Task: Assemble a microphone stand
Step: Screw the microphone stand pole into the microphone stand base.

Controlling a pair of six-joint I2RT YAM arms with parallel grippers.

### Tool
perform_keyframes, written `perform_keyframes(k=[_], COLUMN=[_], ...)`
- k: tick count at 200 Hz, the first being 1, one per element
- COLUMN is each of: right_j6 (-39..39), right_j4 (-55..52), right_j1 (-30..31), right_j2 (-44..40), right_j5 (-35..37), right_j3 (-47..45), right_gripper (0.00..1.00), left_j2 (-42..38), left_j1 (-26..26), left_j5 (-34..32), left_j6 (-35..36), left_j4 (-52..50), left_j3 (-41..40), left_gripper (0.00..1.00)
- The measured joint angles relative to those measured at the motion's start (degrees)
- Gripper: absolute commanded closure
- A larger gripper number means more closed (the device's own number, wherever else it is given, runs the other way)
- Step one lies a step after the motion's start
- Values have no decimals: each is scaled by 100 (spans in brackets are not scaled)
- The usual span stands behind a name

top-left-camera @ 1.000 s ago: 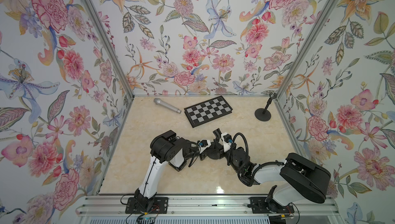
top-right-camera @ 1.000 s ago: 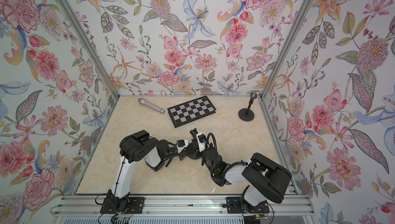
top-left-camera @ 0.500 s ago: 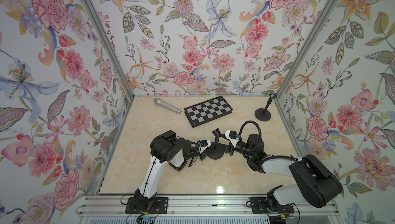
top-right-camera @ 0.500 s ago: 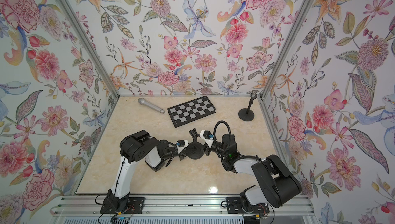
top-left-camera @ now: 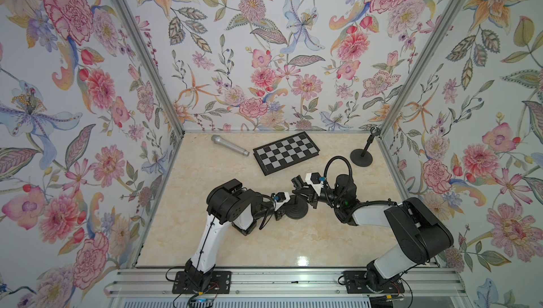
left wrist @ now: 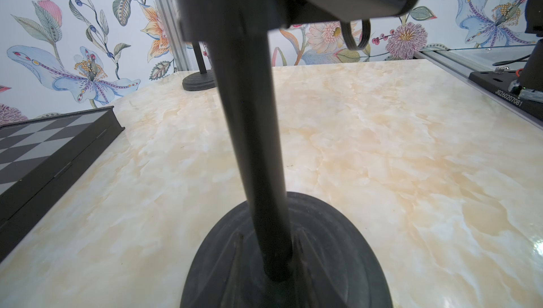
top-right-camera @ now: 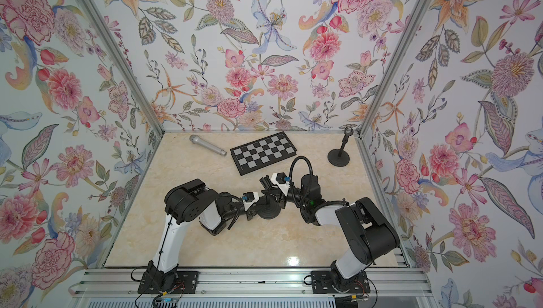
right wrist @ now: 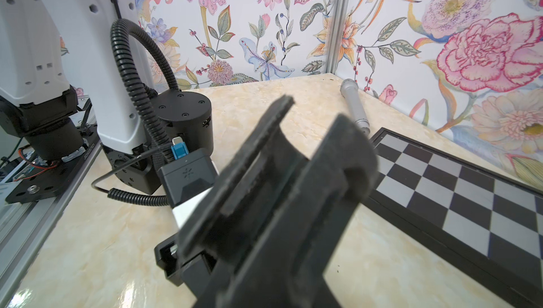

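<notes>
Marble table, floral walls. The microphone stand, black with a round base and upright pole, stands mid-table, my left claw clamped on its pole. Right claw: I cannot tell. Its wrist has turned.

Elbow of right arm farther back now; right pincer at the stand from the side.

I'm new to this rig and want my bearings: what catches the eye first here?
Loud floral wallpaper covers the walls. On the marble table, the left claw and right claw meet at a black stand in the middle. A silver microphone and a checkerboard lie by the far wall.
</notes>
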Motion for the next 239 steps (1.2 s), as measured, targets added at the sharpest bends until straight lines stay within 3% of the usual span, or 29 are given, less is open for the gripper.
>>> perform_keyframes(k=[11,30,62,81,94,112,116,131,143,166,194,239], right_j6=[85,264,520,656,737,785,793,726,581,247,-140,-505], right_j4=[297,769,1755,2035,2048,1945,1928,1871,1707,1165,354,-372], right_j1=[151,673,2208,2944,3230,3379,3381,3274,2944,1902,841,286], right_j2=[-15,-138,11,313,442,481,476,372,120,-518,-1084,-879], right_j5=[428,1869,5657,7420,8179,8629,8649,8345,7377,5104,2826,667], right_j3=[-168,-516,-970,-846,-719,-608,-605,-664,-876,-1305,-1222,-378], right_gripper=[100,100,100,100,100,100,92,50,41,39,37,42], left_j2=[0,0,0,0,0,0,0,0,0,0,0,0], left_j1=[0,0,0,0,0,0,0,0,0,0,0,0], left_j5=[-11,-13,-26,-28,-26,-28,-28,-28,-33,-35,-33,-31], left_j6=[0,-2,-4,0,2,4,2,2,-2,-2,-2,-2], left_j4=[2,2,4,4,2,4,4,4,4,4,4,4], left_j3=[0,0,4,4,4,4,4,4,4,4,4,4], left_gripper=[68,68,68,68,68,67,67,67,67,67,67,67])
